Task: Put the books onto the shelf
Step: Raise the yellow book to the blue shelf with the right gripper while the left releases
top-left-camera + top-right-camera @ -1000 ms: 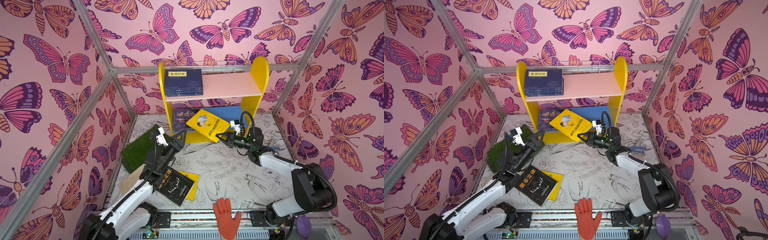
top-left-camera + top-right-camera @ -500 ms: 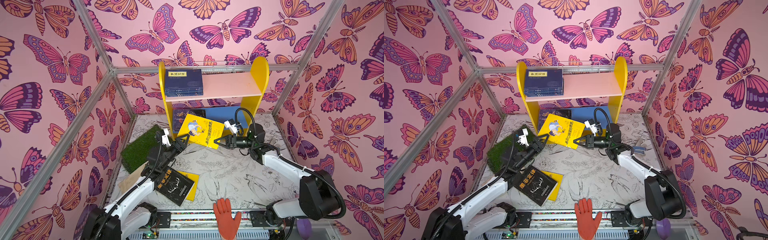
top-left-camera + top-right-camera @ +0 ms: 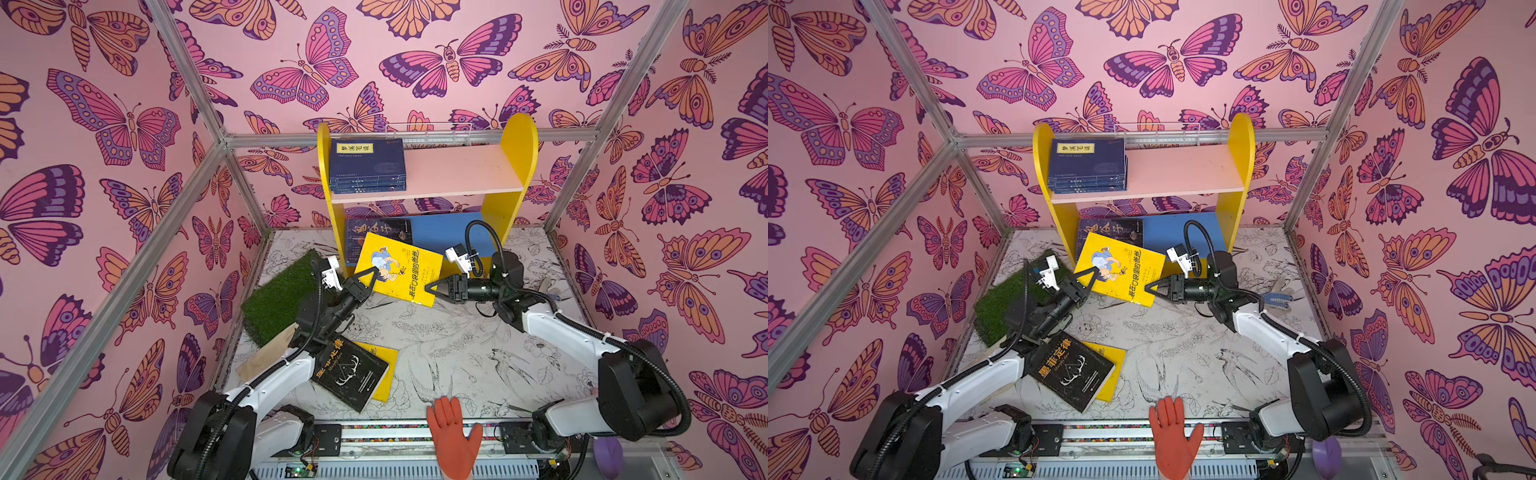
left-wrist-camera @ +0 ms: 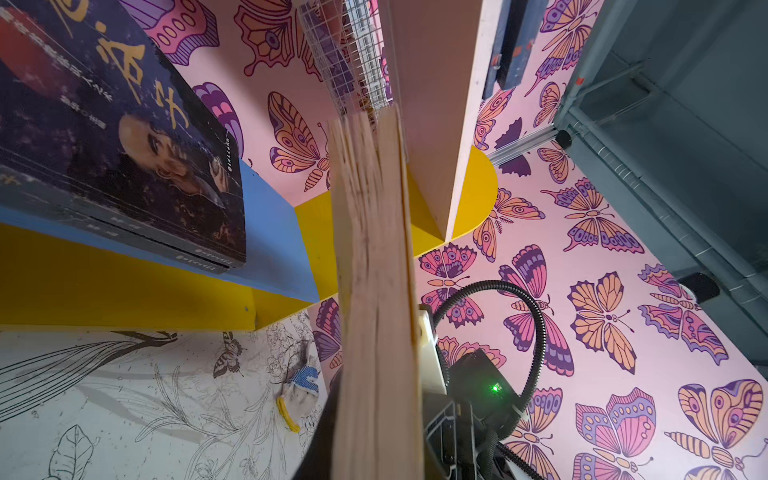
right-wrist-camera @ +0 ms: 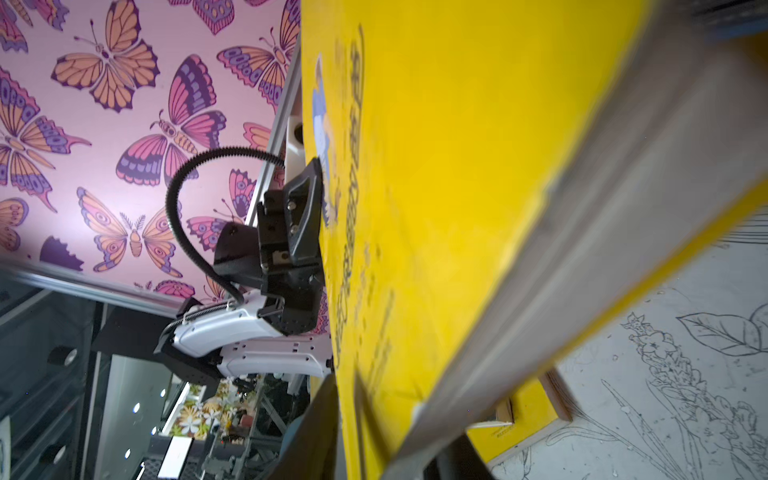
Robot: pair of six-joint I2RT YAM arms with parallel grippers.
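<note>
Black book lies flat on the floor up front. Handover! Left gripper has just clamped the yellow book, right gripper springing open off its corner. Book hangs tilted before the shelf; the right should grip it again and slot it in.
</note>
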